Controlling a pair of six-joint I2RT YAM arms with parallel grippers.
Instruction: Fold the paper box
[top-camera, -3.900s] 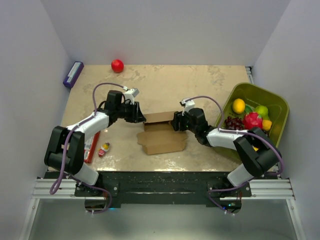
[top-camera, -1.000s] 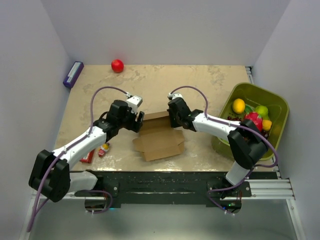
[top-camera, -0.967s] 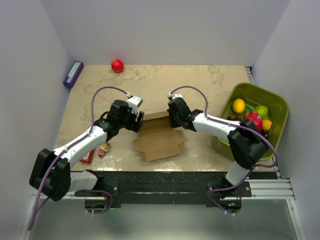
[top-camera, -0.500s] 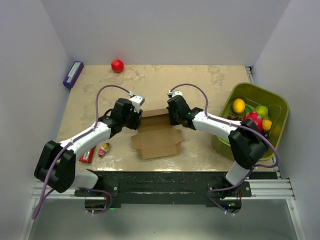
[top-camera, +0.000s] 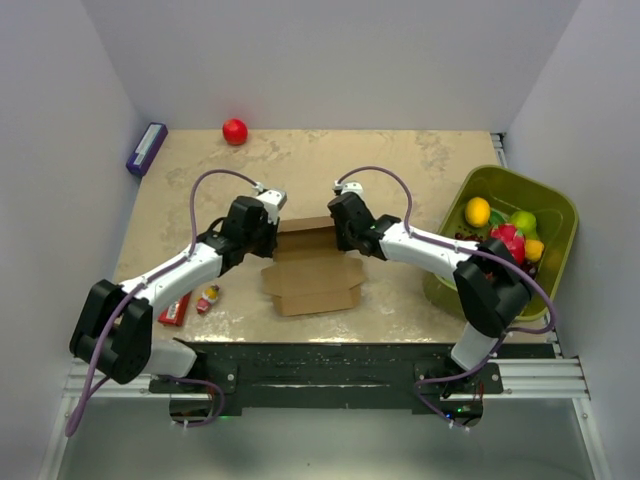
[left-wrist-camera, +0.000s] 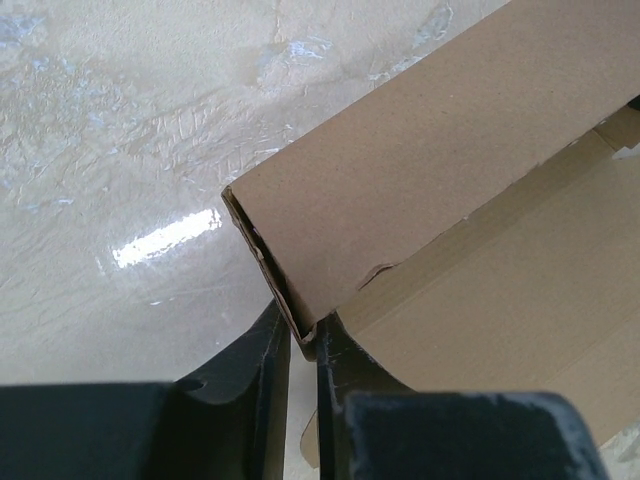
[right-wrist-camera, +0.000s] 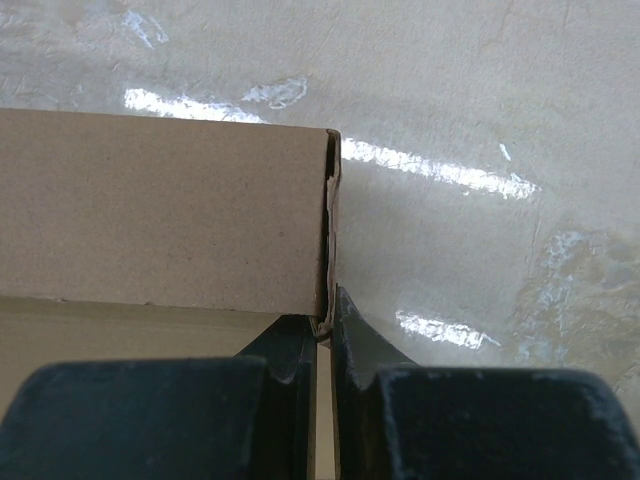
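The paper box (top-camera: 312, 285) lies partly folded in the middle of the tabletop (top-camera: 400, 165), with its far panel standing up. The left gripper (left-wrist-camera: 303, 335) has its jaws closed on the left end of that raised panel. The right gripper (right-wrist-camera: 322, 328) has its jaws pinched on the right end. A green bin (top-camera: 530, 180) of fruit sits at the right edge, and a red ball (top-camera: 234, 131) lies near the far edge.

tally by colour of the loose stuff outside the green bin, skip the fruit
red: 2 (ball, flat pack)
purple: 1 (small box)
brown: 1 (paper box)
yellow and pink: 1 (small bottle-like item)
total: 5
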